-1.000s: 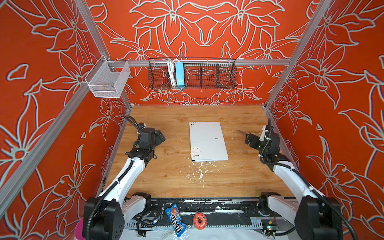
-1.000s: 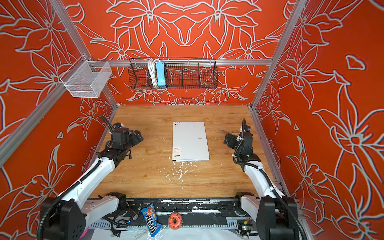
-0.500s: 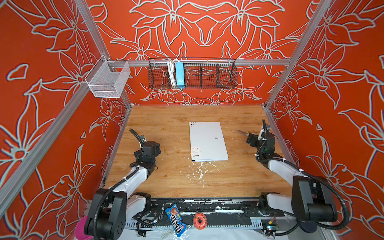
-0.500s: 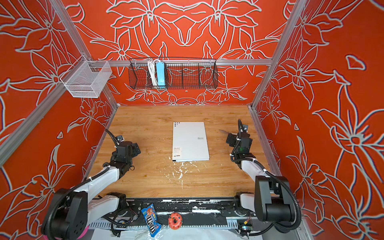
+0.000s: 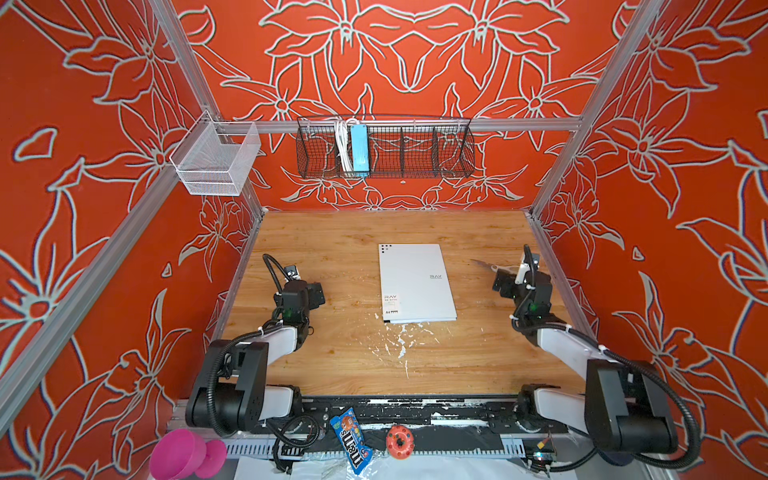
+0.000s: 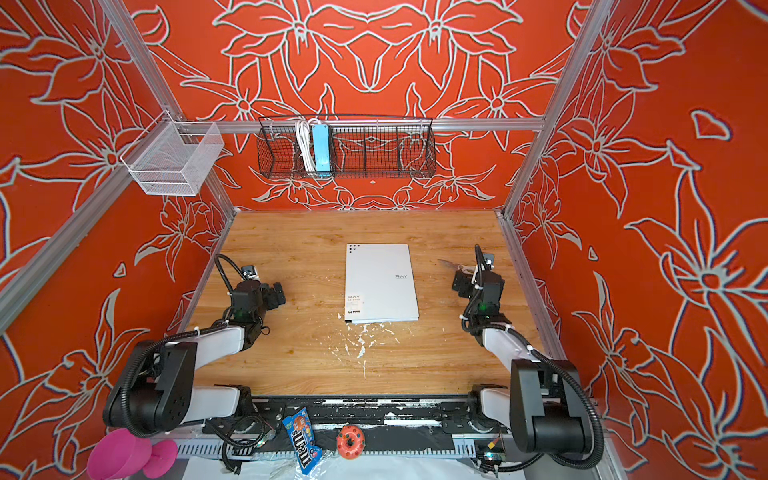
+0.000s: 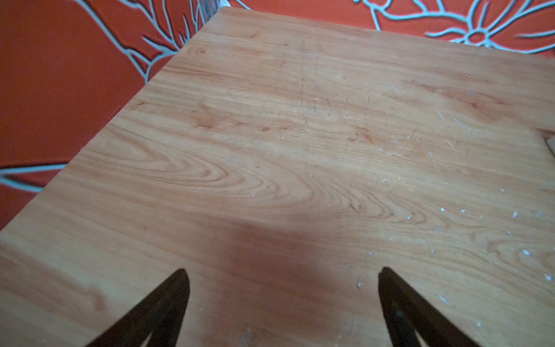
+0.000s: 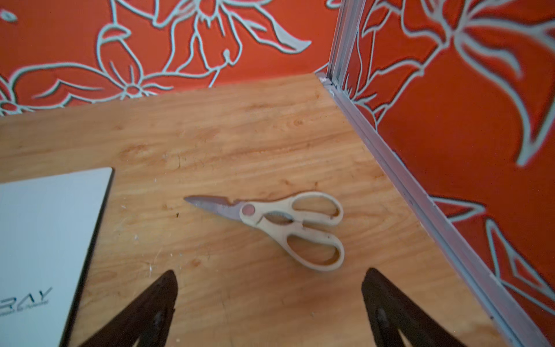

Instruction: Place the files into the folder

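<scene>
The folder [image 5: 415, 286] [image 6: 380, 286] lies shut and flat on the middle of the wooden table, grey-white side up with "RAY" lettering and black dots at one far corner. Its right part [image 8: 45, 234] shows in the right wrist view. No loose files show in any view. My left gripper [image 5: 316, 293] [image 6: 276, 295] [image 7: 282, 273] hovers low over bare wood left of the folder, open and empty. My right gripper [image 5: 500, 284] [image 6: 459, 286] [image 8: 270, 275] stands open and empty to the folder's right, apart from it.
White-handled scissors [image 8: 270, 222] [image 5: 484, 264] lie shut on the table just beyond my right gripper, near the right wall rail [image 8: 420, 192]. A black wire basket [image 5: 384, 147] and a white mesh basket [image 5: 216, 160] hang on the walls. White flecks [image 5: 399, 340] mark the wood before the folder.
Both arms have moved their elbows forward, the left gripper dropping lower. The grippers stay open at the table's sides. The folder has not moved.
</scene>
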